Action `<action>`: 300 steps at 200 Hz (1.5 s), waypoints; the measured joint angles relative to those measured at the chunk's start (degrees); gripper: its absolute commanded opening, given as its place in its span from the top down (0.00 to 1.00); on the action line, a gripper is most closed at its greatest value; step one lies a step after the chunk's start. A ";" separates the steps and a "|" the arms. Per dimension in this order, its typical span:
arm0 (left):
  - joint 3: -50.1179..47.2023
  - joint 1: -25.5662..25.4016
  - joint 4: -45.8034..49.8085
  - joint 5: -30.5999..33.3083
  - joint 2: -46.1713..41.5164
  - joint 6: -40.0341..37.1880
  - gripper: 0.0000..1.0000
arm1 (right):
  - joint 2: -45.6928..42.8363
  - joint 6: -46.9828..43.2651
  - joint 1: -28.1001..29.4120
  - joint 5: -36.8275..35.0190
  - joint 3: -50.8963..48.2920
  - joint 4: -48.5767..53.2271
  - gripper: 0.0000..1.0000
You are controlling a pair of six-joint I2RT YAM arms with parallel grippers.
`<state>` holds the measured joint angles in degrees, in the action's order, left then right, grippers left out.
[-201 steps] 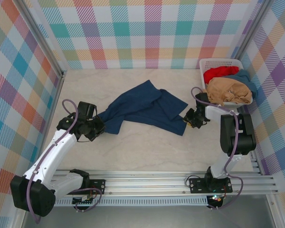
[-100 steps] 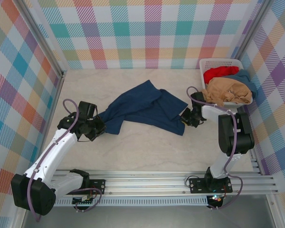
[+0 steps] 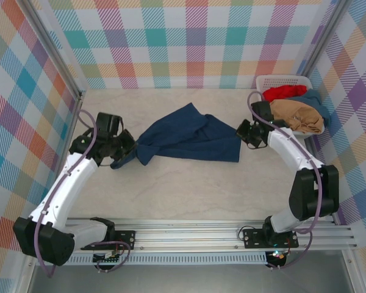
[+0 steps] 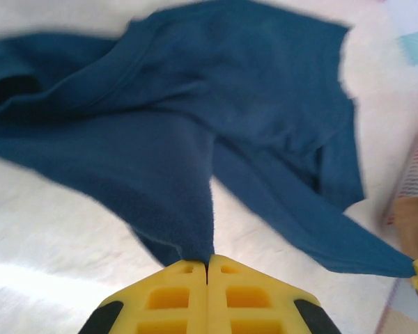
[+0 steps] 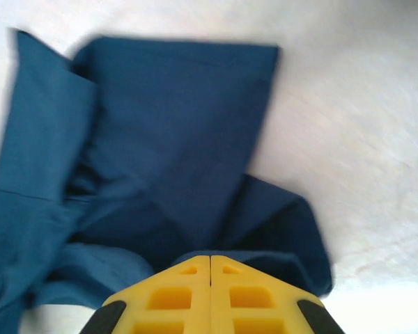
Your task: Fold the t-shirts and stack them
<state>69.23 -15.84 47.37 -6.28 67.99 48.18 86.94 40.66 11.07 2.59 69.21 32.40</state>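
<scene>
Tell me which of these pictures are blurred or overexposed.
Top view: sharp and evenly lit, soft shadows under the navy shirt. Left wrist view: shirt edges smeared, table washed out to white, the left gripper's fingers crisp. Right wrist view: likewise blurred cloth, glaring table, the right gripper's fingers sharp.

The navy blue t-shirt (image 3: 189, 134) lies unfolded and rumpled across the middle of the table (image 3: 189, 195), bunched in loose folds with one pointed flap toward the far wall; its left end is pinched in the closed left gripper (image 3: 127, 154) and its right edge in the closed right gripper (image 3: 243, 133). The tan t-shirt (image 3: 296, 115) is heaped on top in the white basket (image 3: 280, 79) at the far right corner; the red t-shirt (image 3: 283, 92) lies behind it; the teal-blue t-shirt (image 3: 314, 99) sits at its right, all three crumpled.
</scene>
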 measured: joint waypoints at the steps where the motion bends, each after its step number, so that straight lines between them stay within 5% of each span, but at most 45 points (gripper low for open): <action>1: 0.66 0.02 -0.09 0.00 0.28 -0.11 1.00 | -0.04 -0.07 0.02 0.00 0.22 0.09 1.00; 91: 39.17 1.90 -6.49 7.37 12.41 -5.64 1.00 | -4.35 -6.10 0.92 -0.35 28.79 3.17 1.00; 203: 47.78 2.16 -13.62 19.52 -1.70 -13.51 1.00 | -19.85 -7.45 0.92 -3.67 36.72 -0.57 1.00; 249: 64.39 4.20 -14.80 18.43 11.89 -13.03 1.00 | -9.90 -5.40 0.61 -1.33 44.17 -3.85 1.00; 300: 74.40 12.22 -14.25 7.50 38.45 -4.63 1.00 | 16.52 -0.85 -1.25 5.95 63.36 -4.22 1.00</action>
<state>143.63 -3.62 33.12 1.21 106.43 43.55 103.46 39.81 9.82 8.54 132.57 28.18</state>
